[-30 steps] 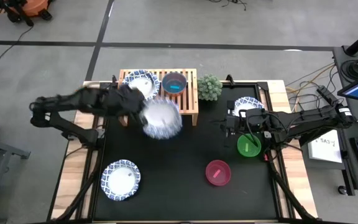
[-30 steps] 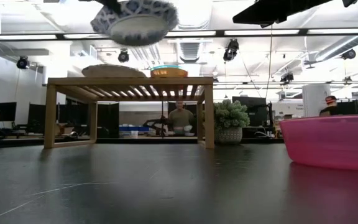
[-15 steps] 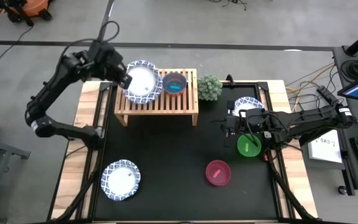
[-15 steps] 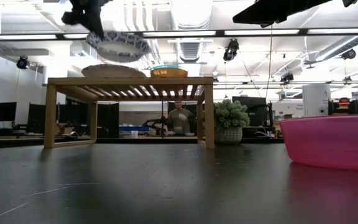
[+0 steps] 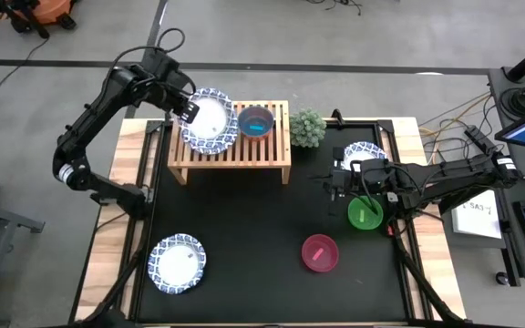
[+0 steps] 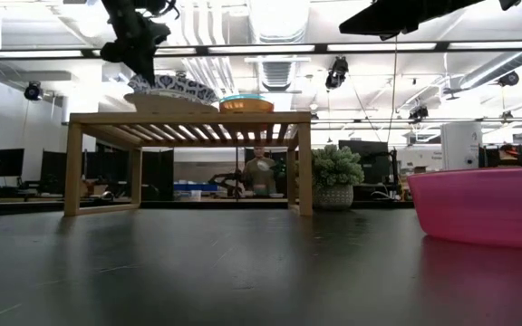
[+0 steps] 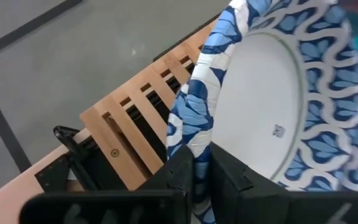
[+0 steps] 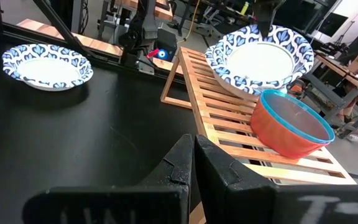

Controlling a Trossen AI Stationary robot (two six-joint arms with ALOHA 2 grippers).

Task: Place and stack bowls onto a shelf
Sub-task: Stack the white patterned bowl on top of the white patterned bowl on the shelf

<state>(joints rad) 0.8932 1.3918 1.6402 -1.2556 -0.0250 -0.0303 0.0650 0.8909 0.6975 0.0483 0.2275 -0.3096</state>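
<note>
My left gripper [image 5: 187, 107] is at the shelf's [image 5: 272, 150] far left corner, shut on a white bowl with a blue patterned rim [image 5: 211, 122]. The light-wood slatted shelf stands at the table's far side. In the low view this bowl [image 6: 174, 89] sits on a second bowl [image 6: 157, 104] that stands on the shelf top. A red bowl with a blue one nested in it [image 5: 255, 121] stands on the shelf's right half. My right gripper [image 5: 339, 181] is shut and hovers above the table's right side, beside the green bowl [image 5: 365, 215]. My left gripper pinches the patterned bowl's rim [image 7: 188, 134] on its far left side, one finger inside the bowl and one outside. The fingers come slanting down from the far left. The bowl hangs nearly level, and its underside appears to lie in the bowl below.
A patterned bowl [image 5: 177, 263] lies near the table's front left, and another [image 5: 365, 152] lies under my right arm. The magenta bowl [image 5: 319, 252] stands front right. A small potted plant [image 5: 307, 128] stands right of the shelf. A person [image 6: 261, 172] sits in the room beyond.
My left gripper has carried the patterned bowl from above the table in front of the shelf toward the far left. It then came down over the shelf's left half, onto the bowl there. The bowl came closer to level. My right arm has kept still.
</note>
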